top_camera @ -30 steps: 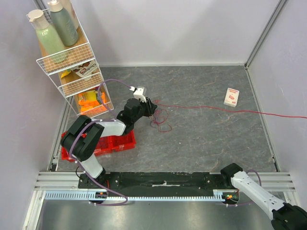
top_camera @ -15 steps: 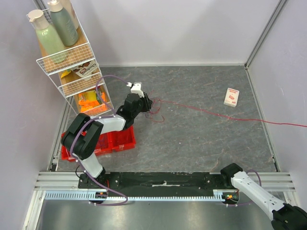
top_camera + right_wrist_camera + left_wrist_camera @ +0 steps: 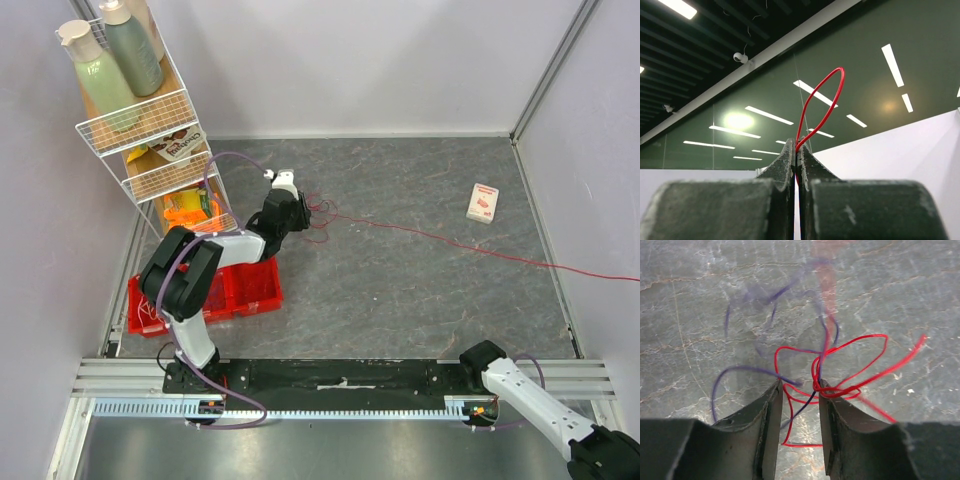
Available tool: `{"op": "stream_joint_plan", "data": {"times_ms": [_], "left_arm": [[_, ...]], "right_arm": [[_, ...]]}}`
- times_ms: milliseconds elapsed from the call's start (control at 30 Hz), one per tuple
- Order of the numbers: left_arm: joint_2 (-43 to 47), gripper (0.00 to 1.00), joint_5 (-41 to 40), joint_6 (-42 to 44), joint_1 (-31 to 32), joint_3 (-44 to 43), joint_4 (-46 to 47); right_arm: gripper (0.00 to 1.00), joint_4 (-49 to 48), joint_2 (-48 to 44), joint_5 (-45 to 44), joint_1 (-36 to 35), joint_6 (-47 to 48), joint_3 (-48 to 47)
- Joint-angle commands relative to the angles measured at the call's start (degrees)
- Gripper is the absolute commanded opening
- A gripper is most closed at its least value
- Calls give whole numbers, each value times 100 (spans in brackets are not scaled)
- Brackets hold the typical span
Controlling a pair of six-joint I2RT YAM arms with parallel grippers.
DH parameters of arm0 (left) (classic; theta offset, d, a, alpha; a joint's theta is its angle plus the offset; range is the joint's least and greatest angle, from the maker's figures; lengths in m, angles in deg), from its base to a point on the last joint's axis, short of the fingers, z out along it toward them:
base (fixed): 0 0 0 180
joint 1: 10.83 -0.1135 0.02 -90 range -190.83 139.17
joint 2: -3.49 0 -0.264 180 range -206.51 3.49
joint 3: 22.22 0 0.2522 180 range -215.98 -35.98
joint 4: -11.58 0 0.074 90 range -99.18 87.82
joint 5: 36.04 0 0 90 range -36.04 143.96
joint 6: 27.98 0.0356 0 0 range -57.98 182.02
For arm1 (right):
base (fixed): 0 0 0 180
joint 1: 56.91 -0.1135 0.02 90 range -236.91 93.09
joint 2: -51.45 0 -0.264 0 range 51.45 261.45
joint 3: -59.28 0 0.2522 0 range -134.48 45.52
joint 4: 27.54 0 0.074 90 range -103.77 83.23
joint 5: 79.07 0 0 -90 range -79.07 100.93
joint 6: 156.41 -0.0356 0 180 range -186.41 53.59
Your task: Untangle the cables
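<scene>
The cables are a small tangle of thin red (image 3: 860, 340) and dark purple (image 3: 740, 368) wires. In the top view the tangle (image 3: 318, 213) lies just right of my left gripper (image 3: 300, 211). One red cable (image 3: 480, 249) stretches from it across the table to the right edge. In the left wrist view my left gripper (image 3: 799, 385) stands open. Red loops hook round its right fingertip (image 3: 824, 390), and a purple strand and a red strand pass loosely between the jaws. My right gripper (image 3: 796, 150) is out of the top view. It points upward and is shut on a loop of red cable (image 3: 822, 102).
A white wire rack (image 3: 150, 130) with bottles and packets stands at the back left. A red bin (image 3: 245, 295) sits below my left arm. A small white and red box (image 3: 482, 202) lies at the right. Walls enclose the table on three sides.
My left gripper has moved back and to the left, dragging the tangle with it. The long red cable now slants lower at the right edge.
</scene>
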Motion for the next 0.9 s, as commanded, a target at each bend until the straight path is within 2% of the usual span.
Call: {"op": "stream_joint_plan", "data": {"times_ms": [0,167,300,467,533,700,800,867], "left_arm": [[-191,42,-305,246,-120,-430,-185],[-16,44,-191,264,-129,-527,-230],[282,45,-375,299,-129,-518,-475],[730,56,-297,80,-129,-509,-922],[1020,60,97,-87,-129,-440,-1038],[2144,84,1425,-544,-129,175,-1038],[2803,85,1865,-712,-120,483,-1178],[3191,84,2522,-817,-111,755,-900]], "right_arm": [[0,-216,-172,-33,-38,72,95],[0,-138,-155,-139,-29,89,306],[0,-155,-138,-157,-29,-42,850],[0,170,126,-375,-29,-69,1447],[0,188,153,-367,-29,-122,1922],[0,442,512,-244,-29,-543,3258],[0,697,881,-96,-29,-754,3882],[0,636,1031,316,-29,-938,4278]]}}
